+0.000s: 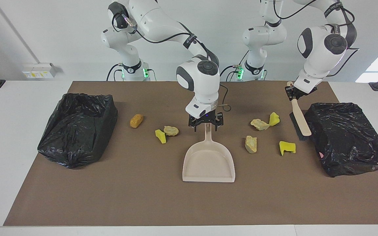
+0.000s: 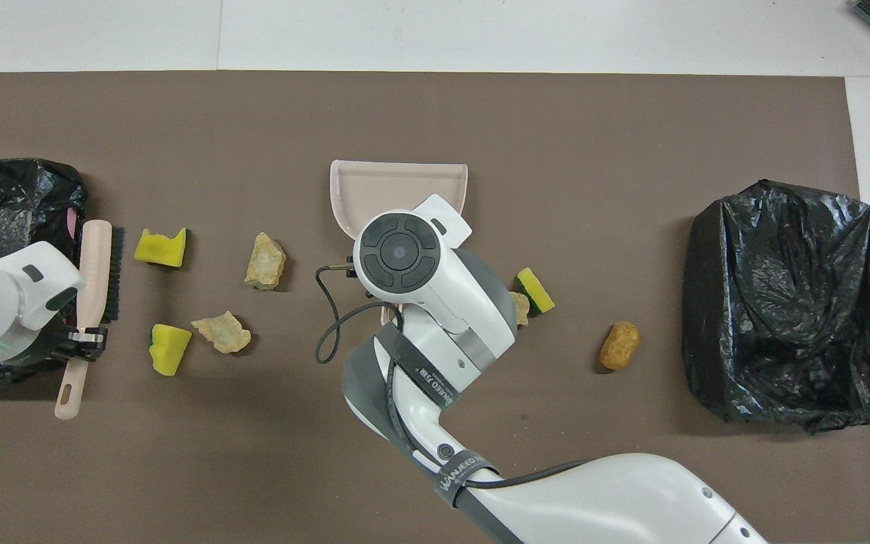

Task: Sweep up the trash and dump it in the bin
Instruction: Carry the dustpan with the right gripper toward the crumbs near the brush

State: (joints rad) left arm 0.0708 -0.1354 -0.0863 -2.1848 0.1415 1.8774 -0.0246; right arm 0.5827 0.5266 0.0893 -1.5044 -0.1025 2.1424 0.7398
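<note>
Left pincer clamped brush handle beside bin. Right pincer, fingers apart, straddled dustpan handle. Trash lay scattered on bench both sides of dustpan.

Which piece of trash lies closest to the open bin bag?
The orange-brown lump, lying alone beside the open bag; every other scrap is nearer the dustpan.
</note>
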